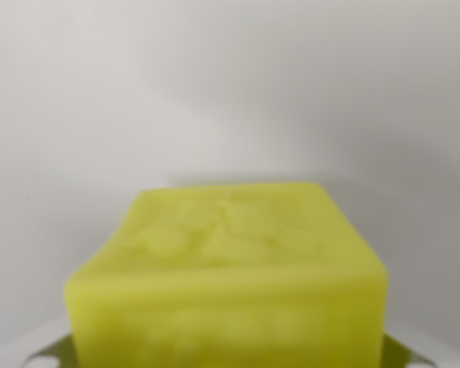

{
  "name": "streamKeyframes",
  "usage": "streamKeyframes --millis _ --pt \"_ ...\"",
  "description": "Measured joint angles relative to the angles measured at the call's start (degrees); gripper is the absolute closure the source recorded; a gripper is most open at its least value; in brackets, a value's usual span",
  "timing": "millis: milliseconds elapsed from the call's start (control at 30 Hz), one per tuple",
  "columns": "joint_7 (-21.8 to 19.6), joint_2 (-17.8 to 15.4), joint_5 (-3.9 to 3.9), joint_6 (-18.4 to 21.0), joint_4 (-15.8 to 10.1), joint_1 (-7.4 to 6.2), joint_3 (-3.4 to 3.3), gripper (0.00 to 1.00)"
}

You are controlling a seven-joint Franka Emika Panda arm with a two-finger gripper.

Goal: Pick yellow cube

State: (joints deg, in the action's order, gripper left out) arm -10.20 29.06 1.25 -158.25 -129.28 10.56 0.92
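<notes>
Yellow cube [226, 280] fills the bottom of the wrist view, very close and blurry, on a pale surface [215, 92]. White gripper [226, 360] tips peek out at both bottom corners (open or pinching? I cannot tell). Squeeze gently, then lift straight up.

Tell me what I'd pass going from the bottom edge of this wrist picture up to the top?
Pale claw parts at the bottom corners, blurred → yellow cube, filling the lower middle → plain grey-white surface behind it, up to the top edge.
</notes>
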Motion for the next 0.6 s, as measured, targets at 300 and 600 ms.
streamKeyframes --millis 300,600 --pt "0.18 -3.34 -0.24 2.51 -0.81 -0.05 0.0 1.0" --pt "0.32 -6.57 -0.44 5.15 -1.39 -0.07 0.0 1.0"
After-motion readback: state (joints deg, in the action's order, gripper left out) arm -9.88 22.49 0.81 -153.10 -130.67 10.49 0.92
